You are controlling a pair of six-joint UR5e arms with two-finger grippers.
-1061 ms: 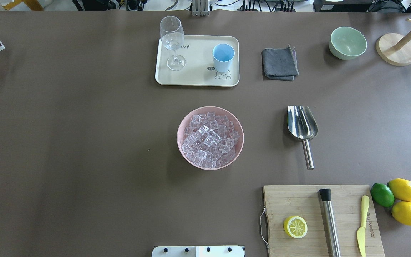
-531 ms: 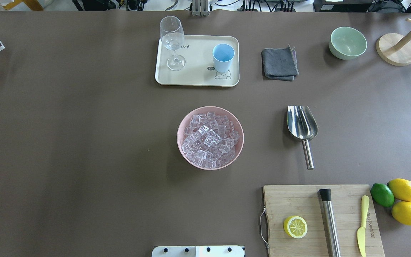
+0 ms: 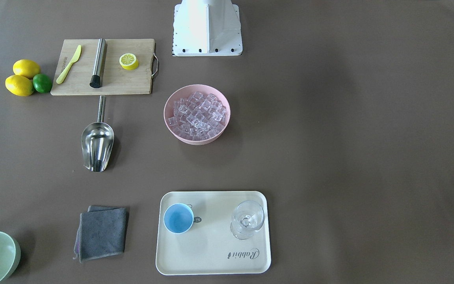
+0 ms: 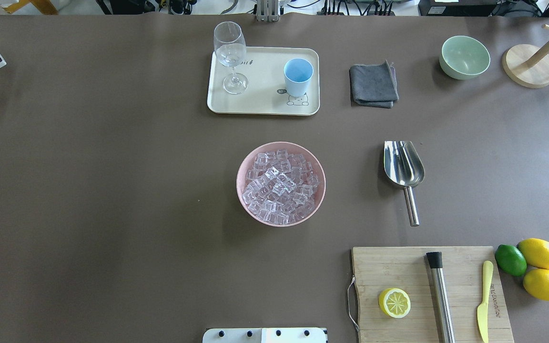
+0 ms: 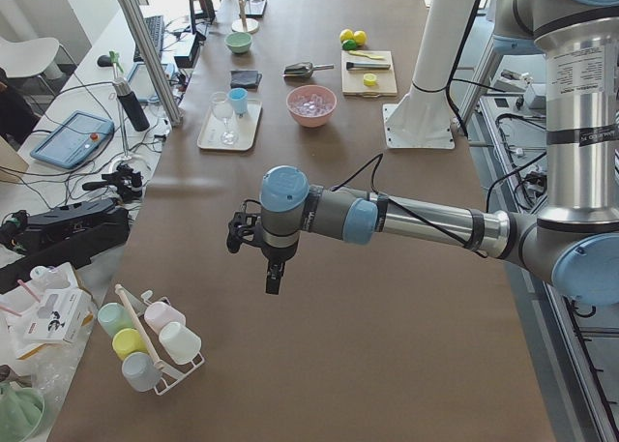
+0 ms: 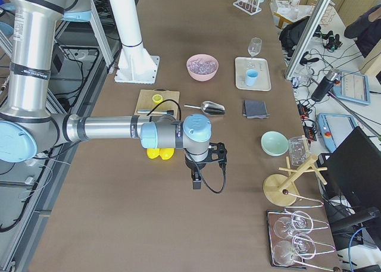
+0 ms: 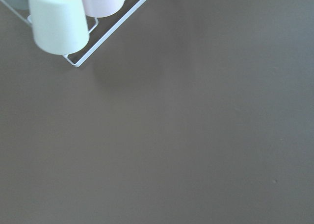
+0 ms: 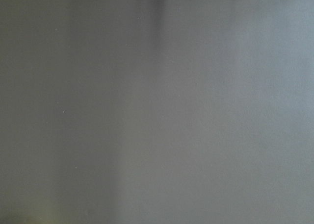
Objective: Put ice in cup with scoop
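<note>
The ice [image 4: 280, 186] is a heap of clear cubes in a pink bowl [image 4: 248, 157] at the table's middle. The light-blue cup [image 4: 298, 76] stands upright on a cream tray [image 4: 265, 102] at the far side, beside a stemmed glass [image 4: 229, 55]. The steel scoop [image 4: 403, 164] lies on the table right of the bowl, handle toward the robot. My left gripper [image 5: 274, 273] shows only in the exterior left view, far from these things. My right gripper [image 6: 196, 180] shows only in the exterior right view. I cannot tell whether either is open or shut.
A cutting board [image 4: 389, 267] holds a half lemon [image 4: 394, 302], a steel cylinder [image 4: 440, 295] and a yellow knife [image 4: 483, 300]. Lemons and a lime [image 4: 510, 260] lie beside it. A grey cloth [image 4: 373, 85], a green bowl [image 4: 464, 57] and a wooden stand [image 4: 528, 65] are at the far right.
</note>
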